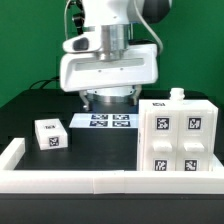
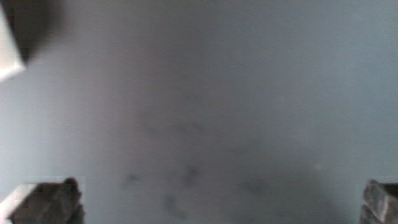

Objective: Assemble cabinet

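Now hanging above the black worktop (image 1: 30, 110), just in front of the thin flat white marker board (image 1: 105, 121) in the exterior view: white robot arm (image 1: 108, 62) with its two-finger pincer (image 2: 215, 203). Spread wide, going by the wrist view: dark fingertips (image 2: 50, 203) far apart, only blurred grey surface between them, nothing gripped.

Standing upright on the worktop at the exterior view's right, clear of the pincer: matte white boxy cabinet body (image 1: 180, 140). Four black-and-white square tags (image 1: 163, 124) on its near face, two over two; another tag on the top face. Poking up from the upper edge: small white knob (image 1: 178, 95). Closed toward the camera; contents, if any, impossible to tell.

Lying loose toward the exterior view's left: small white block (image 1: 50, 134), one tag on its near face and one on top, near the marker board's end, well apart from the cabinet body.

Edging the worktop along the front and the exterior view's left: low white rim (image 1: 70, 180), with block, marker board and cabinet body all inside it.

At one edge of the wrist view: pale blurred shape (image 2: 9, 40), too vague to name.
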